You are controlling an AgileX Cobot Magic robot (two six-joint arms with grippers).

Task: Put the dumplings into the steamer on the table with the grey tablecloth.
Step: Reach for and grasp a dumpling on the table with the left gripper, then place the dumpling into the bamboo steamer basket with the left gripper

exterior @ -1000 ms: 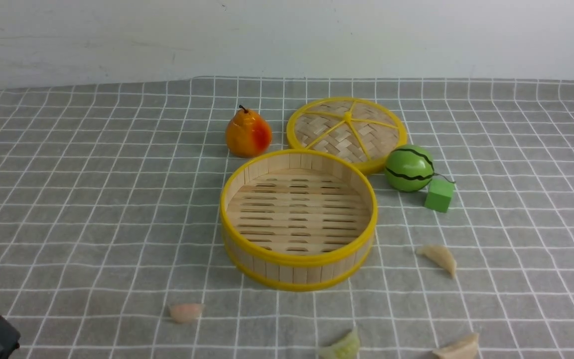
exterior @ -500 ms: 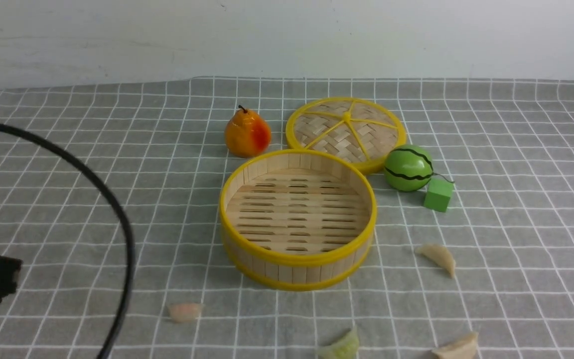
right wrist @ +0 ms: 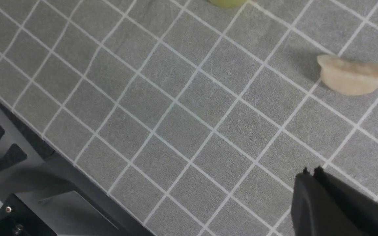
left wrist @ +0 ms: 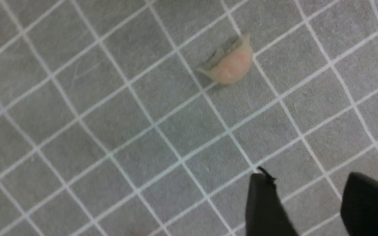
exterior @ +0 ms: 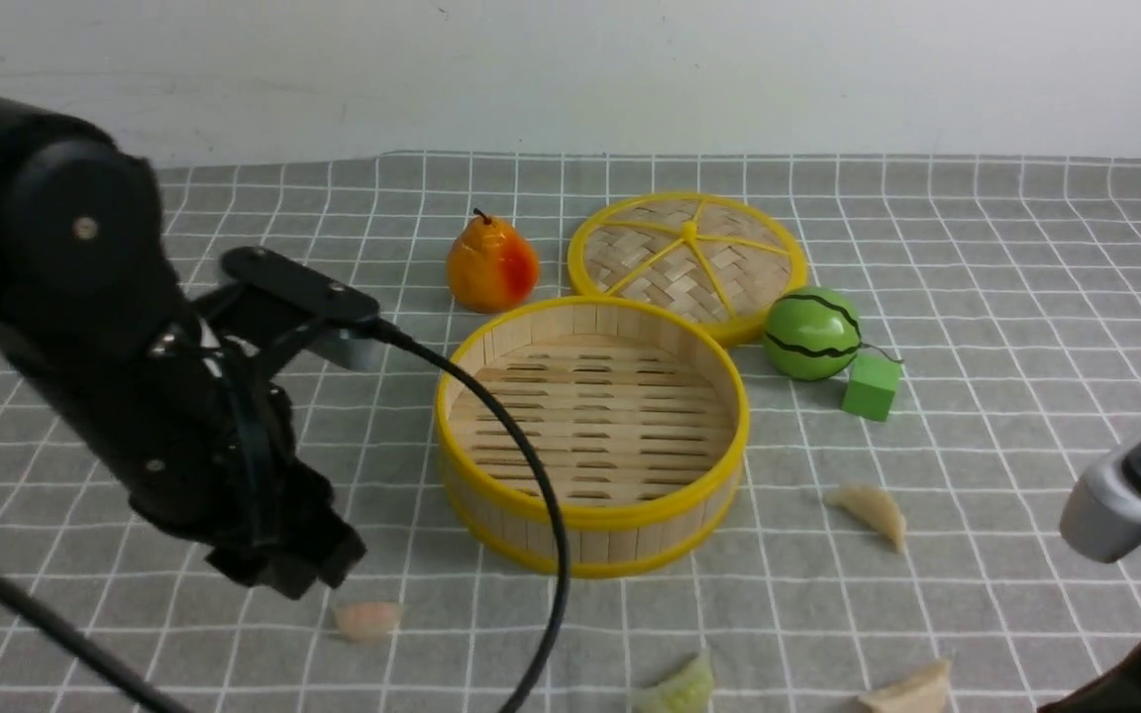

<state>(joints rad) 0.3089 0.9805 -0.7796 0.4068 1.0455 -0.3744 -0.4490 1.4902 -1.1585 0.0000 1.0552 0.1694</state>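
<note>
Dumplings (exterior: 870, 512) lie outside the steamer (exterior: 590, 517), all four on the grey tablecloth (exterior: 1006, 297) that covers the bench (exterior: 85, 654). Taking the steamer as our clock face in the front view, we find the pink dumpling (exterior: 369, 619) at 7 o'clock, the green dumpling (exterior: 677, 687) close to 6, one cream dumpling at 4 and the second cream dumpling (exterior: 912, 688) at 5, by the near edge. Our left pincer (left wrist: 307, 183) stands wide with only cloth between its fingers. It sits at 10 o'clock from the pink dumpling, near it but apart. Our right pincer (right wrist: 312, 173) is pressed closed on nothing, beside the second cream dumpling without touching it. A pear (exterior: 491, 265) stands at 11 o'clock of the steamer, and the woven lid (exterior: 687, 259) lies flat at 1.
</note>
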